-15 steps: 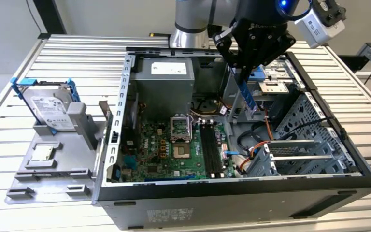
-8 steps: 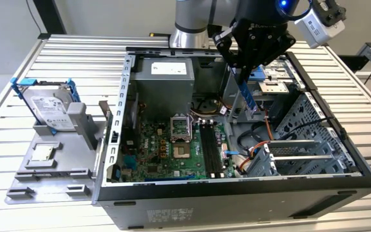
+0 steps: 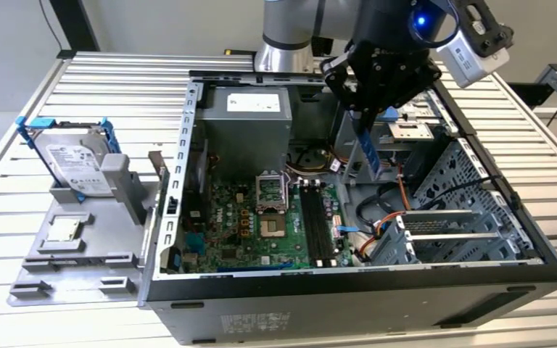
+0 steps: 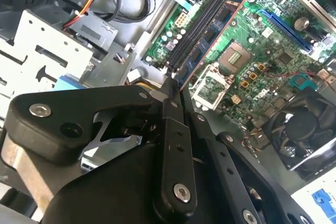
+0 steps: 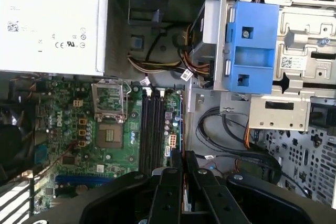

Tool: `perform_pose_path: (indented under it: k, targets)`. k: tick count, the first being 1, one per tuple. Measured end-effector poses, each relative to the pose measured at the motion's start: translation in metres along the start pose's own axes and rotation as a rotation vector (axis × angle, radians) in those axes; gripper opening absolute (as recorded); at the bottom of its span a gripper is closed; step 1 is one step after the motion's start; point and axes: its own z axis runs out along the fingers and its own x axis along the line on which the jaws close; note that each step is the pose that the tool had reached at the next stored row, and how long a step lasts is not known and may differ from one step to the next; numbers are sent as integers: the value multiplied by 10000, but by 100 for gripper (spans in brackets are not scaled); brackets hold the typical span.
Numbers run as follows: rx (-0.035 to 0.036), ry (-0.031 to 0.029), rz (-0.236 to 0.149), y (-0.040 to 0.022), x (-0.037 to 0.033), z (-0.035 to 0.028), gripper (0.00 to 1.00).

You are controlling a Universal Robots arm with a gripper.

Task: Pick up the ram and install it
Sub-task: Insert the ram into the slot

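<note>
Ram (image 3: 370, 148): thin blue stick, upright, gripped in pincer (image 3: 365, 112).

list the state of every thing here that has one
computer case, lying on its side, side panel off
memory slots, all empty
ram, gripped on edge above the case, not in a slot
gripper, jaws shut on the ram
hard drive, standing upright in a grey holder outside the case
</note>
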Motion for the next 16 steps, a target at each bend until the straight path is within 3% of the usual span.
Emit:
perform_pose_path:
  k: [5,16]
  targets:
    - [20,-1,109,-3,-10,98,0]
    - [57,-11,828,-5,-1,318,0]
